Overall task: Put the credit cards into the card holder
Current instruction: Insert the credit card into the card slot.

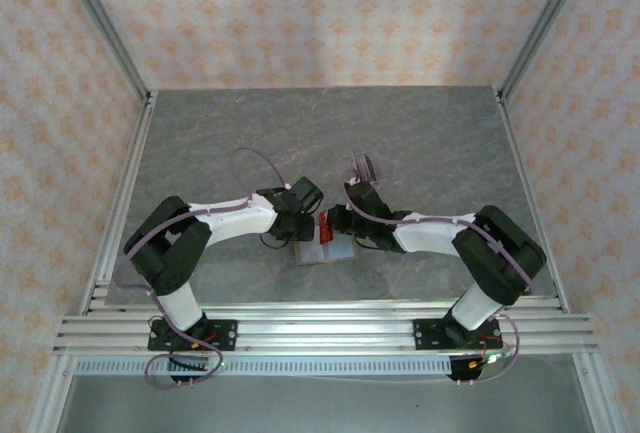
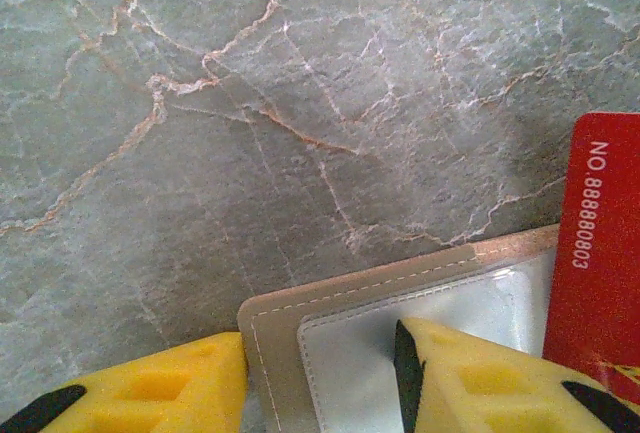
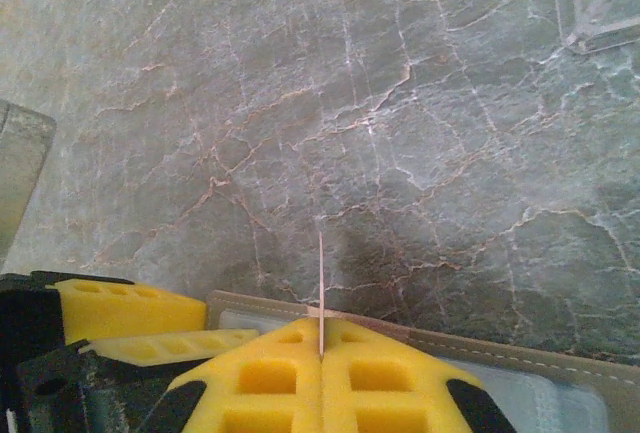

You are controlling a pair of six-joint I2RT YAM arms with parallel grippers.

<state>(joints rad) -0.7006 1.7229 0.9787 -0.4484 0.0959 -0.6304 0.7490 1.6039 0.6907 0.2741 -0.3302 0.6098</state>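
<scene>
Pinning card holder [image 2: 400,298] with half-spread left gripper [image 2: 320,358]; pinching red credit card [image 2: 600,253] in closed right gripper [image 3: 320,343] at holder's edge; insertion pending.

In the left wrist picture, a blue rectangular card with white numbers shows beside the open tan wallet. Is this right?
No: the card with white numbers beside the open tan wallet is red, not blue, as the left wrist view shows.

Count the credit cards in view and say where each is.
At least 2: a red credit card, pinched in the right gripper over the open card holder, and more standing in the clear box behind the right gripper. Others may be hidden.
</scene>
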